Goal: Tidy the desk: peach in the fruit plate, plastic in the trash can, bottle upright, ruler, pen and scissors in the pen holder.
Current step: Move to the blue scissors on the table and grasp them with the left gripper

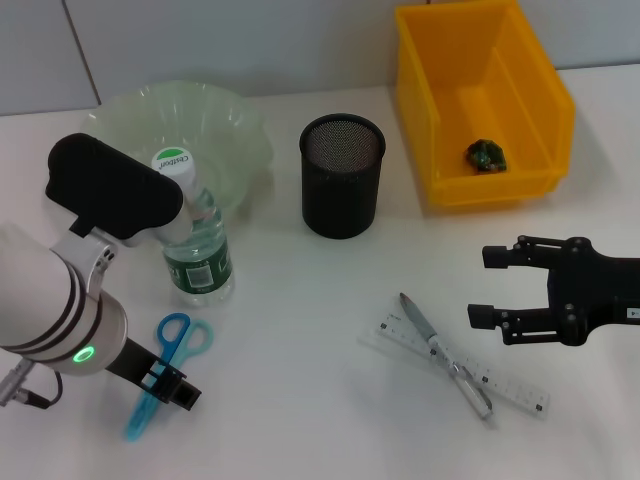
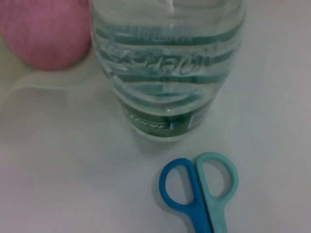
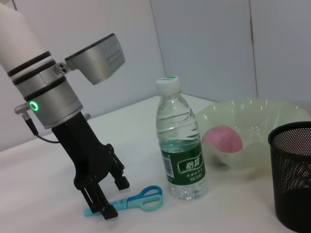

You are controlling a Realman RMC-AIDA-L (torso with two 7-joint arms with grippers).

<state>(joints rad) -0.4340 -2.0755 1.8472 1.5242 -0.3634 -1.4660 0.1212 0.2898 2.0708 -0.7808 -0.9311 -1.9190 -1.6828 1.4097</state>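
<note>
The bottle (image 1: 197, 243) stands upright in front of the fruit plate (image 1: 235, 120). The peach (image 3: 221, 139) lies in that plate and is hidden in the head view. The scissors (image 1: 172, 364) lie on the desk (image 1: 300, 400) beside the bottle. My left gripper (image 3: 115, 198) is open, low over the scissors' blade end, one finger on each side. The ruler (image 1: 510, 385) lies on the desk with the pen (image 1: 430, 340) across it. My right gripper (image 1: 490, 286) is open and empty, just right of them. The pen holder (image 1: 342, 180) stands mid-desk. Crumpled green plastic (image 1: 487, 155) lies in the trash can (image 1: 440, 110).
The trash can sits at the back right, close to the pen holder. My left arm's wrist housing (image 1: 115, 185) hangs over the plate's front rim beside the bottle cap (image 1: 173, 160). A grey wall (image 1: 250, 40) runs behind the desk.
</note>
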